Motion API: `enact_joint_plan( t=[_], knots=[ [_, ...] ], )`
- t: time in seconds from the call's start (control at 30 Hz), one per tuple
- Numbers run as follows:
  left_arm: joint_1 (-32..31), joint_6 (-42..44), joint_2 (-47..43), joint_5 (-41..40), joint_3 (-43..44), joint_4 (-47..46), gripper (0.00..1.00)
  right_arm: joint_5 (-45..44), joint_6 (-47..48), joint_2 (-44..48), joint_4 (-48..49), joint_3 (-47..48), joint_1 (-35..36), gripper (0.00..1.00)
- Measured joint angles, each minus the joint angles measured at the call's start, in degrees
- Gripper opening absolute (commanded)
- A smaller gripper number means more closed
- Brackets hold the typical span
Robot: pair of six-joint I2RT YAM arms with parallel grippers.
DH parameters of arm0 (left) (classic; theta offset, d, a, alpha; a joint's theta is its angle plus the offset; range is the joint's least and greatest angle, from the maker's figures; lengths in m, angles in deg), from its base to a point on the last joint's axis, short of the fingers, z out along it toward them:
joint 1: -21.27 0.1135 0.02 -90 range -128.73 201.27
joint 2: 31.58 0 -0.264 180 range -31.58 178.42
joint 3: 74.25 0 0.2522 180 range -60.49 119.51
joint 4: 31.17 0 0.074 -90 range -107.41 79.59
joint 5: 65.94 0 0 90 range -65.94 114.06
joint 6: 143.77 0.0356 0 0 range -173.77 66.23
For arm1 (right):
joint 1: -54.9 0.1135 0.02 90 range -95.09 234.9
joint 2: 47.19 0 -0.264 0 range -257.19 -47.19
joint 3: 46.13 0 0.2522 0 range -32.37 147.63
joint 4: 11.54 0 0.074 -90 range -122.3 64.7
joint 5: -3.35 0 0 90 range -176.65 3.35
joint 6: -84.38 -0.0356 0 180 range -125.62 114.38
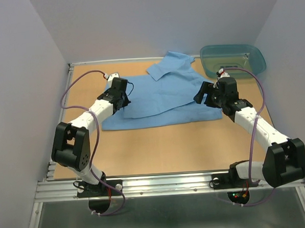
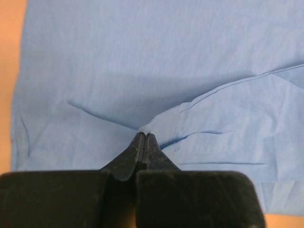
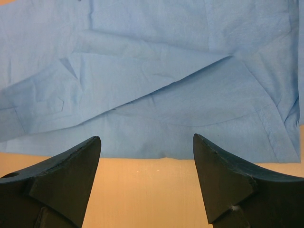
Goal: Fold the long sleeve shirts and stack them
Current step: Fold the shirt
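A light blue long sleeve shirt (image 1: 162, 95) lies spread on the tan table, collar end toward the right, one sleeve folded across its body. My left gripper (image 1: 122, 102) sits at the shirt's left side and is shut on a pinch of its cloth (image 2: 151, 124), seen in the left wrist view with the jaws (image 2: 144, 135) pressed together. My right gripper (image 1: 201, 95) hovers at the shirt's right edge, open and empty. In the right wrist view its fingertips (image 3: 147, 142) reach just past the shirt's edge (image 3: 161, 128).
A translucent teal plastic tub (image 1: 233, 58) stands at the far right corner, just behind my right arm. The table (image 1: 169, 149) has metal rails along its edges, and walls close in left, right and back.
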Motion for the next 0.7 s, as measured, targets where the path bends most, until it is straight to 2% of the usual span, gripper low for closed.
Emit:
enact_joint_plan(
  t=[0.27, 0.7],
  knots=[
    [0.02, 6.73, 3.06, -3.98, 3.61, 0.59, 0.00, -0.02, 0.13, 0.00, 0.00, 0.00, 0.00, 0.84],
    [0.02, 8.66, 3.63, -6.93, 5.66, 8.79, 0.00, -0.04, 0.13, 0.00, 0.00, 0.00, 0.00, 0.83]
  ],
)
